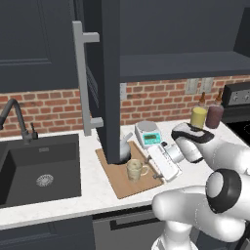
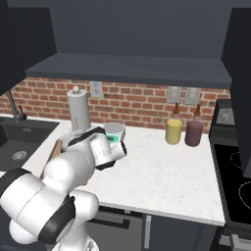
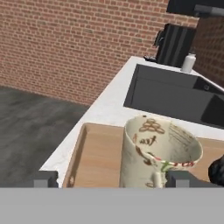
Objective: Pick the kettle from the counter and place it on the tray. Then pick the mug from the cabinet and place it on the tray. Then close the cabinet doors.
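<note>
Claw: my gripper (image 3: pixel 111 179) has its jaws spread wide apart, one dark tip low at each side of the hand view; nothing is clamped between them.
Contact: the mug (image 3: pixel 157 151) stands upright just beyond my fingertips (image 3: pixel 43 179); I cannot tell whether either tip touches its wall.
Mug: beige, with brown markings inside; it sits on the tray (image 1: pixel 128 183), near the front edge, handle toward my arm in the left base view (image 1: pixel 135 170).
Tray: light brown wooden board with a raised rim (image 3: pixel 78 151), lying on the white counter (image 1: pixel 95 193) just right of the black sink (image 1: pixel 39 168).
Tray contents: mug at the front; kettle (image 1: pixel 126 146) behind it, largely hidden by the open cabinet door (image 1: pixel 110 78), pale spout showing.
Cabinet: the door hangs open over the tray's back edge, its grey bar handle (image 1: pixel 82 78) facing the sink.
Nearby: white kitchen scale (image 1: pixel 148 134) just behind the tray; yellow bottle (image 2: pixel 173 130) and dark red bottle (image 2: pixel 194 131) well to the right; paper-towel roll (image 2: pixel 78 110) by the brick wall.
</note>
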Robot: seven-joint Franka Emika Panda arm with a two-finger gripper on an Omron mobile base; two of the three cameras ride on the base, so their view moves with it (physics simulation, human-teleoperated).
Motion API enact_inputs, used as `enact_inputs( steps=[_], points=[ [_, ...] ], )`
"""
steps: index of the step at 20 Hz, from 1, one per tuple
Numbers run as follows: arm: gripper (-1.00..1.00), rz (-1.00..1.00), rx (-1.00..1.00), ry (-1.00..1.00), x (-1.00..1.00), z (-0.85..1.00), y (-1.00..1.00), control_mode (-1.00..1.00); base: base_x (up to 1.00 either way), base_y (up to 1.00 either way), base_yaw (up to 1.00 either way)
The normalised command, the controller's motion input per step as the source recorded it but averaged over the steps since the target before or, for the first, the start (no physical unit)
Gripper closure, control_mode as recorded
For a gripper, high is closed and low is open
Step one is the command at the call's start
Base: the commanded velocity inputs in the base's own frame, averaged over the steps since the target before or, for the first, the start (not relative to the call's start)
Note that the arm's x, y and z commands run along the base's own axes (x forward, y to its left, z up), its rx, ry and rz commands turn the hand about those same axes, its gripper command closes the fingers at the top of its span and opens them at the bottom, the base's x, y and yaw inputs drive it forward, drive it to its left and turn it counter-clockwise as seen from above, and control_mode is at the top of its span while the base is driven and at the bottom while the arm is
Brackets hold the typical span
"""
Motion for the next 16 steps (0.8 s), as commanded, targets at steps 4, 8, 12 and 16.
enact_inputs(
  steps=[4, 8, 12, 16],
  points=[
    [-1.00, -0.06, 0.00, -0.09, -0.29, 0.65, -0.16, -1.00, 0.00, 0.00, 0.00],
    [-1.00, -0.08, 0.00, -0.05, -0.27, 0.65, -0.24, -1.00, 0.00, 0.00, 0.00],
    [-1.00, -0.09, 0.00, -0.04, -0.25, 0.65, -0.23, -1.00, 0.00, 0.00, 0.00],
    [-1.00, -0.10, 0.00, -0.03, -0.21, 0.62, -0.02, -1.00, 0.00, 0.00, 0.00]
  ],
)
